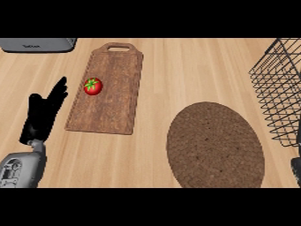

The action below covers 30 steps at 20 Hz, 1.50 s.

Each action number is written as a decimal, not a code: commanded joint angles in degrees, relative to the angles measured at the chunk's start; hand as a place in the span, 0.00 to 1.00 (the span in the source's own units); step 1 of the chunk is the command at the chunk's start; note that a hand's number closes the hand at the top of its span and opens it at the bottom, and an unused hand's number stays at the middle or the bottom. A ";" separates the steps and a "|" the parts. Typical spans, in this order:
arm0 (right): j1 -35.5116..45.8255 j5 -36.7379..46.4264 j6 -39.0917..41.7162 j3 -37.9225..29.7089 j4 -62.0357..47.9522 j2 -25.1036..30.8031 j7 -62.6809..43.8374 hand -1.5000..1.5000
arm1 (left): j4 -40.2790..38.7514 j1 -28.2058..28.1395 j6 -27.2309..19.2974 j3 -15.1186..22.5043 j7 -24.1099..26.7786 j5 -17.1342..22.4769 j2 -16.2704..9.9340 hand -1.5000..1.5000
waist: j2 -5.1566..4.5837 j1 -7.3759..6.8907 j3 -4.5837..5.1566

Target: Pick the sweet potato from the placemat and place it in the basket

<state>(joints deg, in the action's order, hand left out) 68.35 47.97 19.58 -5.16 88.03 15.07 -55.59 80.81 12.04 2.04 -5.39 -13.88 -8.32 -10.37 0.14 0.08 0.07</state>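
Round brown woven placemat lies flat beside the black wire basket.

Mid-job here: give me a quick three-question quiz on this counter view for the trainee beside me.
1. True or false: a sweet potato lies on the placemat.
2. What sits on the cutting board? A) a tomato B) a sweet potato C) nothing
3. Fill in: the wire basket stands at the view's ___ side.

Key: 1 false, the mat's top shows nothing on it; 2 A; 3 right.
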 commanded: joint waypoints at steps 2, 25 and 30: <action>0.96 2.97 9.81 0.22 -7.39 9.99 0.03 1.00 | -0.99 0.29 1.03 -0.78 0.61 0.58 -1.02 0.50 | -0.15 0.23 0.02; -21.49 -0.51 2.77 -9.99 -20.05 25.88 32.37 1.00 | -2.21 0.58 -1.19 0.85 1.75 -1.60 1.93 0.50 | -0.29 -0.46 -0.08; -23.76 -0.94 0.63 -11.04 -22.62 24.16 33.07 1.00 | -1.44 1.74 -0.51 0.82 0.41 -1.47 1.48 0.50 | -0.27 -0.29 -0.07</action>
<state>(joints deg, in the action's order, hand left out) 46.39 47.14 23.10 -15.92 68.39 41.24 -24.21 81.39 11.81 2.02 -5.07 -13.76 -9.08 -9.57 -0.04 -0.27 -0.01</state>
